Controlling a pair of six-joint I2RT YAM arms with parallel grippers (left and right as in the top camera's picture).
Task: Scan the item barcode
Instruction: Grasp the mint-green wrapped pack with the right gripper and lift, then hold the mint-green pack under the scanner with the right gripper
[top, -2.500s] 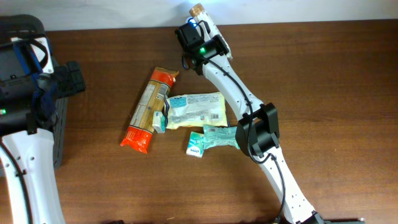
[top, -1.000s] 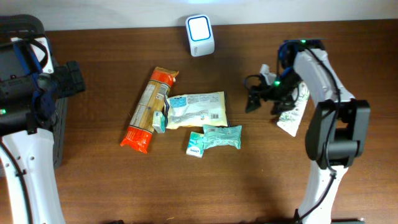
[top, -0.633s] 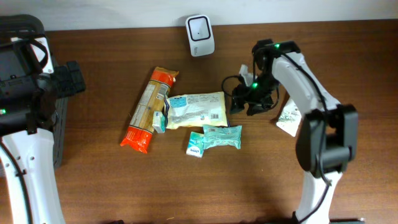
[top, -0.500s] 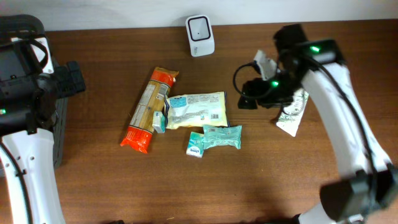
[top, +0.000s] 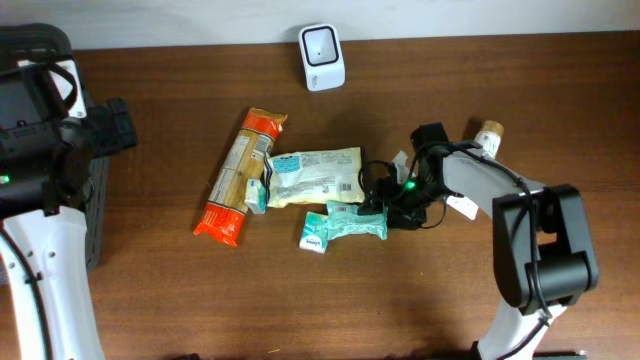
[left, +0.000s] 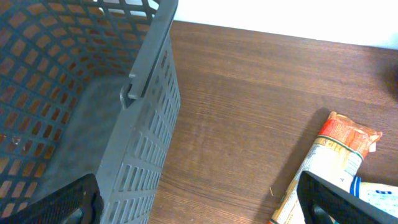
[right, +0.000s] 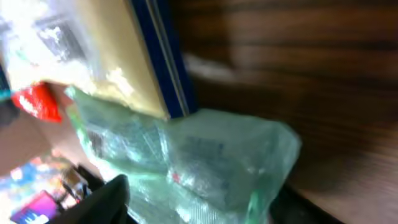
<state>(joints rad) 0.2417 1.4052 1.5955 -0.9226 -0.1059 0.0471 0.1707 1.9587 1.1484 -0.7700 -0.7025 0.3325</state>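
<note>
Our next thing: the green packet (top: 357, 221) lies in the middle of the tabletop (top: 200, 300), just near the yellow bag (top: 318, 176).
Right gripper (top: 385, 206): its fingers sit at the packet's right end, one on each side, still apart. We cannot tell if they touch it yet.
Left gripper (left: 199, 199): fingers wide apart, holding nothing, beside the grey basket (left: 74, 112).
How it will feel: we think light, soft and crinkly. The shiny wrap may slip.
Where to hold: we would pinch the flat sealed end on the right.
Words: too blurry to read.
Scanner (top: 321, 44): white box, far side.
</note>
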